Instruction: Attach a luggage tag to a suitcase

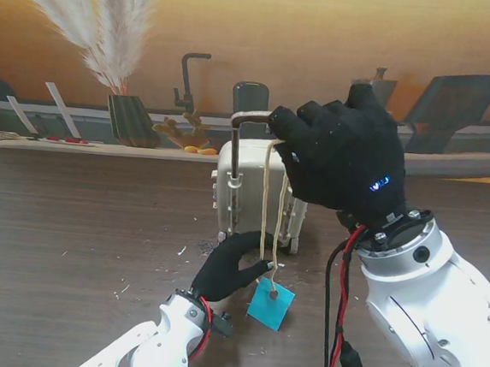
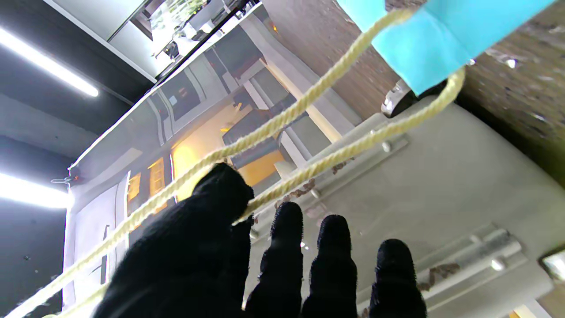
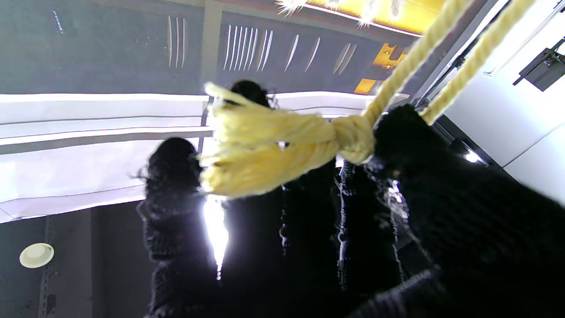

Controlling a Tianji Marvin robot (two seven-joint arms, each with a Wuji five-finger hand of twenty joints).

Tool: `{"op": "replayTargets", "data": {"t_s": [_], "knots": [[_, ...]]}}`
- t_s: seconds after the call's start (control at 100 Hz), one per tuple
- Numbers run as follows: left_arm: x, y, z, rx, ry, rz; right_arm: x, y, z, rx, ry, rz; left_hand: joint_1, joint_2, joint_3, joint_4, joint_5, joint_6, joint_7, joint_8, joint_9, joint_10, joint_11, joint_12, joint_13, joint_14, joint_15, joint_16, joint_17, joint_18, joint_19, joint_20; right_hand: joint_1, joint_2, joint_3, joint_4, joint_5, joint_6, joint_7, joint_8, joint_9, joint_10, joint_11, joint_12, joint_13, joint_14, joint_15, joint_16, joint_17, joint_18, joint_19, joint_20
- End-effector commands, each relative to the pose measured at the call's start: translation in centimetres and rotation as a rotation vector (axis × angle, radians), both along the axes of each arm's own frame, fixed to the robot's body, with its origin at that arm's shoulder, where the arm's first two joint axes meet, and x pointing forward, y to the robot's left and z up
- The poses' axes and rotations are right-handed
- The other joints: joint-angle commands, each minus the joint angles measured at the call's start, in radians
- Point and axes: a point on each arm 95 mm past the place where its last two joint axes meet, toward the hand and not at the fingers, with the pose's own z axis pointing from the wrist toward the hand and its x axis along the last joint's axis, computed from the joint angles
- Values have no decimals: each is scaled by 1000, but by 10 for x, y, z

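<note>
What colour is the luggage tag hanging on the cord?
Light blue tag, clearest in the stand view.

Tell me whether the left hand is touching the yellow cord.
Touching. The left wrist view shows the cord running against the left hand's thumb; the stand view shows its fingertips at the cord above the blue tag.

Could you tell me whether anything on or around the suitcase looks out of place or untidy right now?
Small pale crumbs lie scattered on the table left of the suitcase. The blue tag hangs in the air, its cord stretched up to the right hand.
</note>
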Motion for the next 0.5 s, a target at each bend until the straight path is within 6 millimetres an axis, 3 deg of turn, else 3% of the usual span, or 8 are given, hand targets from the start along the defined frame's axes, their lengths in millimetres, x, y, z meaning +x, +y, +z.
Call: {"op": "replayTargets", "data": {"t_s": [0.0, 0.08, 0.13, 0.23, 0.29, 0.35, 0.42, 0.49], "knots": [[0, -6, 1, -11, 10, -33, -1, 1, 1, -14, 2, -3, 96, 36, -112, -3, 41, -169, 27, 17, 14, -39, 4, 25, 12, -24, 17, 23, -6, 1, 1, 16, 50, 40, 18, 1, 1, -65, 19, 38, 4, -6, 21, 19, 28, -11, 18, 7, 3, -4, 10, 5], [0, -7, 0, -23, 15, -43, -1, 1, 1, -13, 3, -4, 187, 131, -305, 16, 64, -153, 69, 9, 23, -32, 4, 25, 14, -18, 18, 24, -11, 2, 1, 20, 51, 41, 18, 1, 0, -64, 19, 38, 4, -4, 22, 20, 28, -11, 18, 7, 3, -4, 10, 5], [-1, -7, 0, -36, 21, -42, -1, 1, 1, -12, 4, -5, 187, 184, -342, 1, 74, -123, 77, 7, 29, -38, 5, 25, 12, -13, 19, 24, -16, -1, -2, 19, 51, 42, 17, 1, -1, -64, 19, 38, 3, -4, 23, 20, 28, -11, 18, 7, 3, -4, 10, 5], [-3, -5, 1, -71, 36, -29, 0, -1, 1, -4, 7, -9, 209, 224, -387, 5, 103, -68, 123, 33, 64, -36, 5, 17, 23, -1, 17, 21, -19, -6, -10, 10, 51, 44, 17, 1, -2, -65, 19, 38, 3, -8, 23, 20, 27, -11, 17, 7, 3, -4, 10, 5], [-4, -2, 2, -85, 45, -35, 1, -3, 1, 3, 9, -13, 216, 244, -390, 0, 102, -35, 218, 109, 95, -33, -6, -1, 33, -5, 8, 11, -18, -23, -24, -9, 52, 43, 16, 1, -2, -64, 20, 38, 3, -5, 24, 20, 27, -11, 17, 7, 3, -4, 10, 5], [-6, 1, 2, -102, 69, -62, 2, -4, 1, 9, 10, -19, 216, 264, -390, 2, 42, -47, 349, 246, 106, -20, -6, -8, 33, -6, 2, 4, -22, -36, -37, -31, 52, 45, 16, 1, -2, -63, 20, 38, 2, -3, 24, 20, 27, -11, 17, 7, 2, -5, 9, 5], [-7, 2, 3, -132, 84, -65, 3, -6, 2, 16, 11, -25, 219, 244, -375, 12, -11, -20, 486, 400, 236, 21, 46, 19, 101, 16, 44, 21, 24, -15, -16, -36, 52, 45, 15, 1, -2, -63, 20, 38, 1, -4, 24, 21, 27, -11, 17, 7, 2, -5, 9, 5], [-8, 2, 4, -161, 80, -48, 4, -7, 4, 23, 9, -32, 212, 227, -350, 12, -17, 2, 517, 456, 329, 49, 108, 72, 170, 37, 126, 67, 78, 13, 27, -16, 53, 46, 14, 1, -4, -62, 20, 38, 1, -5, 24, 21, 26, -10, 17, 7, 1, -5, 9, 5]]}}
